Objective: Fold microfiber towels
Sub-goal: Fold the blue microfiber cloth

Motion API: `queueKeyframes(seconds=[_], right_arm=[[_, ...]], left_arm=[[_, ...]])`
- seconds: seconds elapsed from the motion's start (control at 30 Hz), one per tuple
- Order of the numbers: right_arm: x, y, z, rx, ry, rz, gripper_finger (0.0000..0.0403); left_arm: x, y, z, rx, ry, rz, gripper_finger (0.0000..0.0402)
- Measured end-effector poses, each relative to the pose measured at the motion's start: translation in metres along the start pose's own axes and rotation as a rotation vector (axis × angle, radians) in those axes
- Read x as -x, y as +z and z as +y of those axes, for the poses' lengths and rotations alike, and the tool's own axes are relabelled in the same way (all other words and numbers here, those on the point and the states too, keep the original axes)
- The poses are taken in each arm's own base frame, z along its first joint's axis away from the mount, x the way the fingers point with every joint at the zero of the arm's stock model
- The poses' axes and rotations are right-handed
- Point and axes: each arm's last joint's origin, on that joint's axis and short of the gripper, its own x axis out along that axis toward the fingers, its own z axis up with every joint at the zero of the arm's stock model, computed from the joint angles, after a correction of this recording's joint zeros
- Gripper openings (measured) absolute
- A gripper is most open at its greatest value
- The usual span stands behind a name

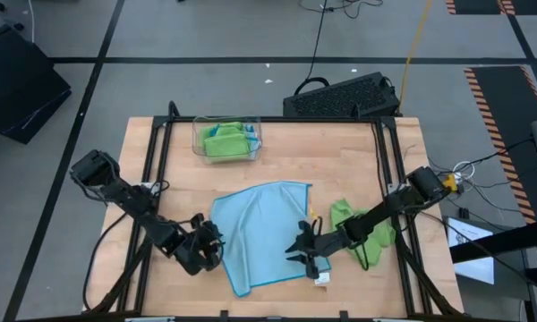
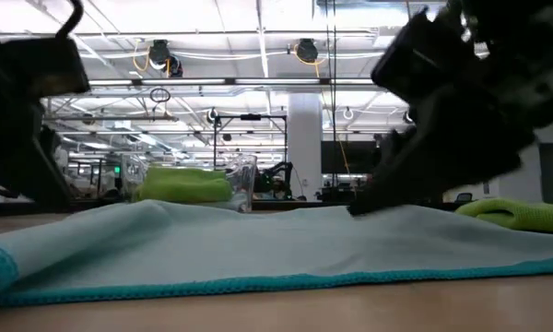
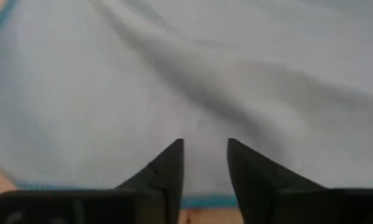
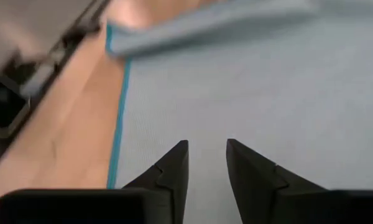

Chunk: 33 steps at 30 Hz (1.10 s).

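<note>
wood table (image 1: 179,179) | blue towel (image 1: 259,228) | green towel (image 1: 362,224) | clr tray (image 1: 197,139)

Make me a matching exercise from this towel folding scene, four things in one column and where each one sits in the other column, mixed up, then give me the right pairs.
Things:
1. blue towel
2. loose green towel
3. clear tray
4. black box-like case

Places:
A. on the floor beyond the table's far edge
B. spread out on the table between the two arms
C. crumpled near the table's right edge, under the right arm
D. at the far side of the table, holding folded green cloth

Pairs: 1-B, 2-C, 3-D, 4-A
</note>
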Motion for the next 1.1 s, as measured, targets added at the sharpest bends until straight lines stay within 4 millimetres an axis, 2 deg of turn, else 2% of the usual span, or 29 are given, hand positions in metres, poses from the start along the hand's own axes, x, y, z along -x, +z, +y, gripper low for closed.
queueKeyframes(seconds=[0.13,0.3,0.43,0.63,0.77,0.87,1.0,1.1], right_arm=[[0.002,-0.009,-0.002,-0.048,0.002,0.131,0.0088],[0.004,-0.013,-0.001,-0.079,0.039,0.2,0.008],[0.005,-0.015,0.003,-0.088,0.118,0.237,0.0079],[0.008,-0.012,0.007,-0.098,0.183,0.254,0.0079],[0.017,-0.003,0.008,-0.034,0.194,0.226,0.0079],[0.03,0.015,0.008,0.03,0.15,0.158,0.0079],[0.05,0.033,-0.002,0.096,-0.013,0.118,0.0079],[0.068,0.044,-0.016,0.112,-0.166,0.123,0.0083]], left_arm=[[-0.005,-0.013,0.015,0.067,0.027,0.038,0.0074],[-0.006,-0.023,0.028,0.158,0.081,0.097,0.0037],[-0.005,-0.024,0.028,0.14,0.087,0.112,0.0024],[0.008,-0.013,0.024,0.1,0.088,0.139,0.0019],[0.022,0.003,0.021,0.051,0.109,0.066,0.0019],[0.028,0.01,0.026,-0.001,0.162,-0.003,0.0019],[0.029,0.02,0.031,-0.026,0.236,-0.133,0.0019],[0.025,0.026,0.037,-0.038,0.279,-0.143,0.0019]])
